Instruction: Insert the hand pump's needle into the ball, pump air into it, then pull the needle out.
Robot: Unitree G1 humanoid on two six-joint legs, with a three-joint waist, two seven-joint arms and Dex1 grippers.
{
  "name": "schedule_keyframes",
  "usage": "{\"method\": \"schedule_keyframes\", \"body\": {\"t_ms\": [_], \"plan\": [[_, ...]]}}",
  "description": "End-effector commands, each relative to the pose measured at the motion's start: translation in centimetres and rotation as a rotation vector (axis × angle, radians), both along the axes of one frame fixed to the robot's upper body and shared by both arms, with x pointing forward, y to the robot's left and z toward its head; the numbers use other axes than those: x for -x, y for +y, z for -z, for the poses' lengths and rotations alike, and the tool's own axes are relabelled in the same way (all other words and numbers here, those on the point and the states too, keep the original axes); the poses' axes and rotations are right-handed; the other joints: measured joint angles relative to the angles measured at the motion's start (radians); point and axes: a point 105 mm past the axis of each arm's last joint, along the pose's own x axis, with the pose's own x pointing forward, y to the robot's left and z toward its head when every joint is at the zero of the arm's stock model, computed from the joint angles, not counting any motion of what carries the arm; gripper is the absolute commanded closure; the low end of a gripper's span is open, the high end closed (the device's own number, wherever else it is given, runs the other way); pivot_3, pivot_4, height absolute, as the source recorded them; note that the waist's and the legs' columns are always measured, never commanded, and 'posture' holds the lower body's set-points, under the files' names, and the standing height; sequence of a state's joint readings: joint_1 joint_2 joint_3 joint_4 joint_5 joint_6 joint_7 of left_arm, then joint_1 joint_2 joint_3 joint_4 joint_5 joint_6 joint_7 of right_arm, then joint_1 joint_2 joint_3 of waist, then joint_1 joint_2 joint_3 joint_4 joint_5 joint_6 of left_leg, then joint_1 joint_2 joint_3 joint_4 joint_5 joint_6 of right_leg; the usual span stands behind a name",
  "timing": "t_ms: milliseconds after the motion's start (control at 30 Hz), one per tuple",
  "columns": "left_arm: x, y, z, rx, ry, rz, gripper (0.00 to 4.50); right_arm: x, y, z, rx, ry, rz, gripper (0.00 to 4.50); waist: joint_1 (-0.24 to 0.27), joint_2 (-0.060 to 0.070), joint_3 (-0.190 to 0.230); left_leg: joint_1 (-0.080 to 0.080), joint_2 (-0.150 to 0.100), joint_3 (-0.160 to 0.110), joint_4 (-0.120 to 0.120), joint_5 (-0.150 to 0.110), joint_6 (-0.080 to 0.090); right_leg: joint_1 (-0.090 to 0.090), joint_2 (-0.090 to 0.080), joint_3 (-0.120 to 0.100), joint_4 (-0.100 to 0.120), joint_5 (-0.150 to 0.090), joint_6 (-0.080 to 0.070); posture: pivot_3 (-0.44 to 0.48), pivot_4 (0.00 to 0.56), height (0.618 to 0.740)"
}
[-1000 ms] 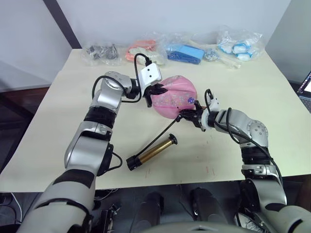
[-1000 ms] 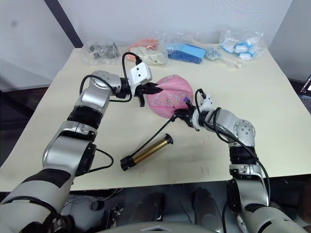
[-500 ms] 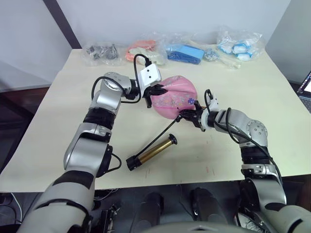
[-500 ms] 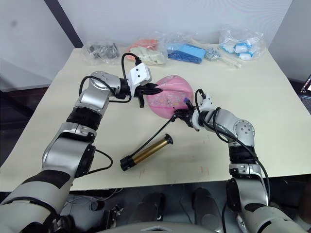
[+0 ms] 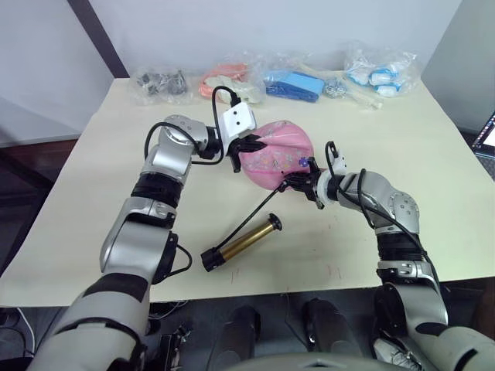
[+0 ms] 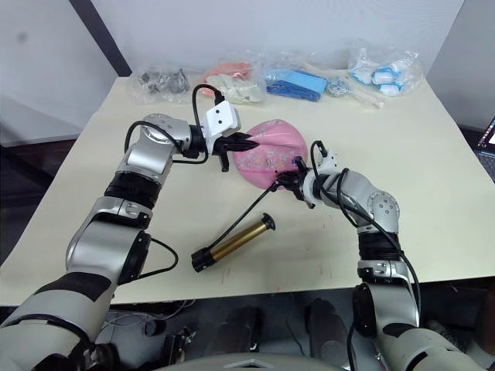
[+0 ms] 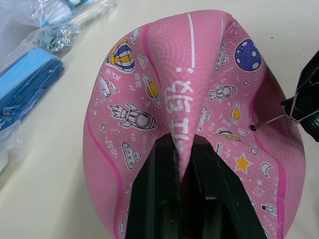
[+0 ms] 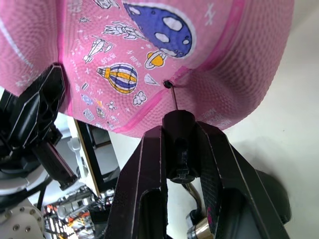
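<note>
**Needle tip set at the ball's valve**

The ball (image 5: pixel 276 154) is seen near the middle of the table (image 5: pixel 100 147), soft and creased. A fold of its rubber is pinched between the closed fingers of the left tool (image 7: pixel 183 164), on the side of the ball towards the robot's left. On the opposite side of the ball, the black fitting of the needle (image 8: pixel 172 97) is clamped between the fingers of the right tool (image 8: pixel 180 144), and the thin metal pin is pointed into the small valve hole (image 8: pixel 168 83) in the ball's skin; its tip is seen at the hole, and how deep it sits cannot be told. From the fitting a thin black hose (image 5: pixel 259 210) is run down to the hand pump (image 5: pixel 244 242), which is laid flat on the table on the robot's side of the ball, well apart from both tools. Beyond the ball, along the far edge of the table, several clear plastic bags (image 5: pixel 298 81) are lined up.
</note>
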State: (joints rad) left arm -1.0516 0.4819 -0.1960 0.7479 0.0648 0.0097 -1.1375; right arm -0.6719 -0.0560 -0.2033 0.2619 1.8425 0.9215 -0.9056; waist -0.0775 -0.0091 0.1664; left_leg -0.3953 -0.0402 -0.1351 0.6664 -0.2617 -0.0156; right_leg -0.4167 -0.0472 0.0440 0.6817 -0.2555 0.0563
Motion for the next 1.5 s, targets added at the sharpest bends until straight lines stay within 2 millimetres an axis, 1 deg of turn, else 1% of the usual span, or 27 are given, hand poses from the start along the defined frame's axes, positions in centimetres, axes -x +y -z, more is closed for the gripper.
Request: {"method": "schedule_keyframes", "body": {"t_ms": [33, 133, 300, 467, 900, 1067, 1267, 1500], "plan": [[0.8, -0.6, -0.4, -0.003, -0.003, 0.065, 4.5, -0.7, 0.1, -1.9, -0.034, -0.02, 0.051, 4.19, -0.003, 0.0, 0.0, 0.0, 0.0, 0.0, 0.0, 0.0, 0.0, 0.0, 0.0, 0.0, 0.0, 0.0, 0.0, 0.0, 0.15, 0.74], [1.0, -0.5, -0.1, -0.009, 0.013, 0.068, 4.5, -0.8, 0.7, -2.8, -0.051, -0.026, 0.063, 4.19, -0.012, 0.0, 0.0, 0.0, 0.0, 0.0, 0.0, 0.0, 0.0, 0.0, 0.0, 0.0, 0.0, 0.0, 0.0, 0.0, 0.15, 0.74], [1.2, -0.2, 0.1, -0.01, 0.031, 0.062, 4.5, -0.8, 1.2, -3.4, -0.058, -0.029, 0.091, 4.19, -0.019, 0.0, 0.0, 0.0, 0.0, 0.0, 0.0, 0.0, 0.0, 0.0, 0.0, 0.0, 0.0, 0.0, 0.0, 0.0, 0.15, 0.74], [1.4, 0.0, 0.3, -0.014, 0.052, 0.054, 4.5, -1.0, 1.0, -3.0, -0.053, -0.023, 0.112, 4.19, -0.019, 0.0, 0.0, 0.0, 0.0, 0.0, 0.0, 0.0, 0.0, 0.0, 0.0, 0.0, 0.0, 0.0, 0.0, 0.0, 0.15, 0.74], [1.8, 0.6, 2.1, -0.036, 0.145, 0.029, 4.5, -2.3, 0.6, -1.0, -0.007, -0.025, 0.115, 4.19, -0.022, 0.0, 0.0, 0.003, 0.0, 0.002, 0.0, 0.0, 0.0, 0.0, 0.001, 0.003, 0.002, 0.0, 0.0, 0.0, 0.15, 0.74], [2.0, 0.6, 2.5, -0.04, 0.164, 0.031, 4.5, -2.9, 0.8, -1.1, 0.016, -0.047, 0.111, 4.19, -0.024, 0.0, 0.0, 0.005, 0.001, 0.004, -0.001, 0.0, 0.0, 0.001, 0.001, 0.005, 0.003, 0.0, 0.0, 0.0, 0.15, 0.74], [2.3, 0.7, 2.8, -0.045, 0.179, 0.033, 4.5, -3.4, 1.2, -1.0, 0.027, -0.054, 0.108, 4.19, -0.026, 0.0, -0.001, 0.014, 0.002, 0.011, -0.006, 0.0, 0.0, 0.003, 0.002, 0.013, 0.005, 0.0, 0.0, 0.0, 0.15, 0.74], [2.4, 0.8, 3.1, -0.05, 0.198, 0.028, 4.5, -4.0, 1.6, -0.4, 0.048, -0.047, 0.095, 4.19, -0.034, 0.0, -0.001, 0.016, 0.005, 0.014, -0.007, 0.0, 0.0, 0.003, 0.005, 0.016, 0.006, 0.0, 0.0, 0.0, 0.15, 0.74]]}}
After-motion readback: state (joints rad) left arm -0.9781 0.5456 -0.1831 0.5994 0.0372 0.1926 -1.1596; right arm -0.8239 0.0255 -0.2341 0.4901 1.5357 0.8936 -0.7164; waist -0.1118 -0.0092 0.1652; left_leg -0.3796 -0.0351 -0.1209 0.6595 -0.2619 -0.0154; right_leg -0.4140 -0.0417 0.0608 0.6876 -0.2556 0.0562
